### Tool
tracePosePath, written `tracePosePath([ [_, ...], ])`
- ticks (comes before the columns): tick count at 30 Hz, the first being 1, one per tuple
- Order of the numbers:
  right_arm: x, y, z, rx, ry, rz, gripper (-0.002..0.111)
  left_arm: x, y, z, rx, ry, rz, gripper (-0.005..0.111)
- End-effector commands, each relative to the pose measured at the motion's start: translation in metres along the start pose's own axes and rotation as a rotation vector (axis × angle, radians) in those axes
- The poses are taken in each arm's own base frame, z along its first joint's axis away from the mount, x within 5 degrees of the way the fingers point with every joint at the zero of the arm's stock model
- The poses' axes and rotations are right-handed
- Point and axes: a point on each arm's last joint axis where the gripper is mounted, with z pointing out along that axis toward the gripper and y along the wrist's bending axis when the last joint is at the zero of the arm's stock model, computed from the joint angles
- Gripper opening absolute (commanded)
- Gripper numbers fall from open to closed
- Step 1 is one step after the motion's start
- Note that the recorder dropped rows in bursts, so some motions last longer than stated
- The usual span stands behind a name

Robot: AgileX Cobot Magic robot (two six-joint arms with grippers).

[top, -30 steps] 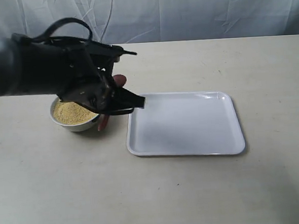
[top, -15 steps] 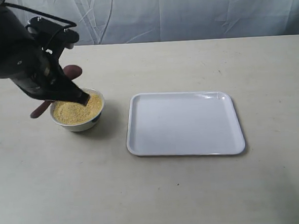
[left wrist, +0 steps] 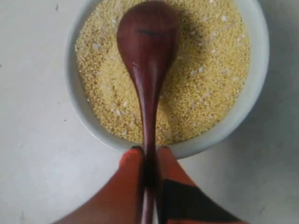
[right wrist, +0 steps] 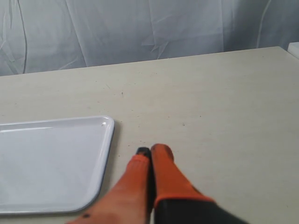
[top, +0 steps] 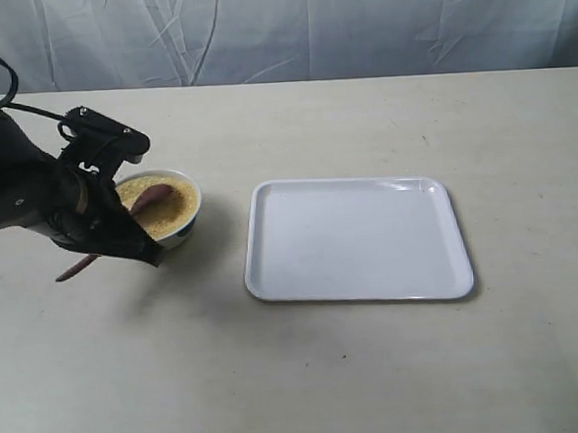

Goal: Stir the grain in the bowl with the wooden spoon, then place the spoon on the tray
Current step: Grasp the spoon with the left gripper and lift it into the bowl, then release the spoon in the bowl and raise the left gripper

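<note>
- The left hand (left wrist: 148,156) is closed on the slim handle of the wooden spoon (left wrist: 147,70), with one orange finger pressed to either side of it.
- The spoon's oval head lies on top of the grain (left wrist: 210,84), towards the side of the bowl (left wrist: 256,93) away from the hand. The handle slopes back over the near rim.
- In the exterior view the spoon's head (top: 156,196) shows dark red against the yellow grain, and the handle's far end sticks out below the black arm on the left.
- The white bowl (top: 193,218) stands on the table (top: 377,368), just left of the tray (top: 354,237) and not touching it.
- The white tray lies flat with nothing on it.
- The right hand (right wrist: 150,151) has its fingers pressed together on nothing. It is over bare table, near the tray's rim (right wrist: 110,140).
</note>
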Motion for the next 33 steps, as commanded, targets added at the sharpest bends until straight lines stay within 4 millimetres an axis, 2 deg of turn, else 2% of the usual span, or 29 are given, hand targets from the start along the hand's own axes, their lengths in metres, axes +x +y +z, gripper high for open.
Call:
tracePosePath([
  [1, 0.000, 0.000, 0.000, 0.002, -0.010, 0.000, 0.000, 0.000, 0.000, 0.001, 0.011, -0.016, -0.012, 0.006],
  [8, 0.000, 0.000, 0.000, 0.002, -0.010, 0.000, 0.000, 0.001, 0.005, -0.001, -0.031, 0.016, 0.033, 0.039],
  [12, 0.000, 0.000, 0.000, 0.002, -0.010, 0.000, 0.000, -0.010, 0.014, -0.019, -0.078, 0.018, 0.008, 0.041],
  [17, 0.000, 0.000, 0.000, 0.002, -0.010, 0.000, 0.000, -0.024, 0.027, -0.060, -0.130, -0.040, -0.070, 0.041],
  [21, 0.000, 0.000, 0.000, 0.002, -0.012, 0.000, 0.000, -0.025, 0.035, -0.096, -0.140, -0.145, -0.125, 0.041],
  [24, 0.000, 0.000, 0.000, 0.002, -0.012, 0.000, 0.000, -0.023, 0.041, -0.111, -0.142, -0.195, -0.205, 0.041],
  [26, 0.000, 0.000, 0.000, 0.002, -0.012, 0.000, 0.000, -0.021, 0.048, -0.112, -0.137, -0.199, -0.321, 0.041],
  [29, 0.000, 0.000, 0.000, 0.002, -0.012, 0.000, 0.000, -0.011, 0.054, -0.105, -0.059, -0.185, -0.587, 0.041],
  [33, 0.000, 0.000, 0.000, 0.002, -0.012, 0.000, 0.000, 0.007, 0.046, -0.082, 0.074, -0.185, -0.769, 0.041],
])
